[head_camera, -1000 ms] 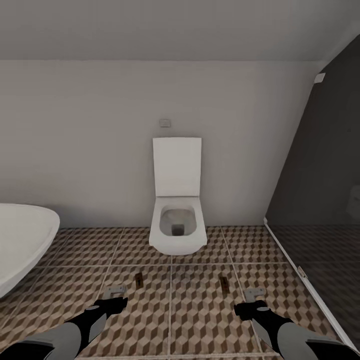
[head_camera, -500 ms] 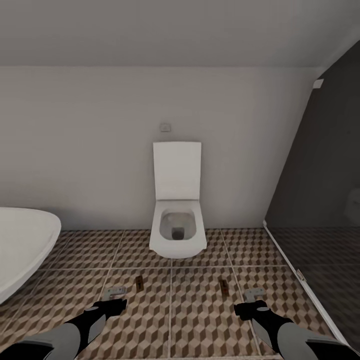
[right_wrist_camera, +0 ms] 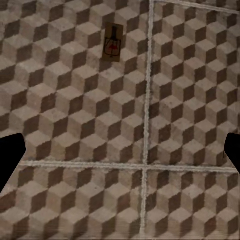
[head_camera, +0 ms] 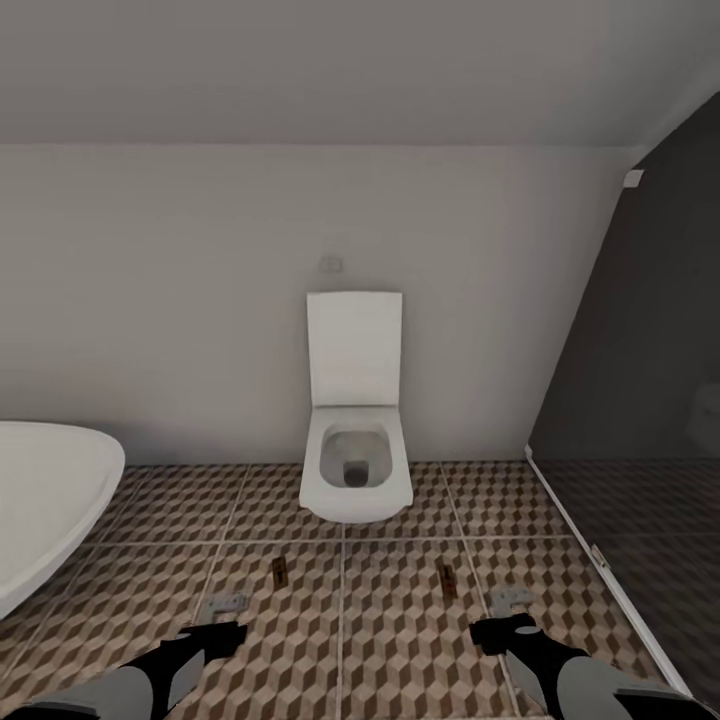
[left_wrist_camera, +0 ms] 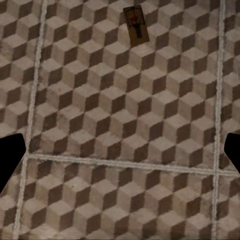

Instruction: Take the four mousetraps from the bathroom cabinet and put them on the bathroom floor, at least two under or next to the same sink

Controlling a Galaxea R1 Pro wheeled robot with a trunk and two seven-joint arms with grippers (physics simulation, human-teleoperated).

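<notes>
We see the bathroom floor (head_camera: pixel 400 640) as matt tile, its brown, beige and white cube print faintly mottled, with pale, rough-looking grout lines. The two mousetraps (head_camera: pixel 279 572) (head_camera: pixel 448 580) lying on it look like dull brown wood carrying dark metal parts. The toilet (head_camera: pixel 355 470) and the bathtub (head_camera: pixel 40 500) at the left look like smooth white ceramic with a soft sheen. The wall (head_camera: pixel 150 300) is plain matt paint; the panel (head_camera: pixel 640 380) at the right is dark and smooth.
</notes>
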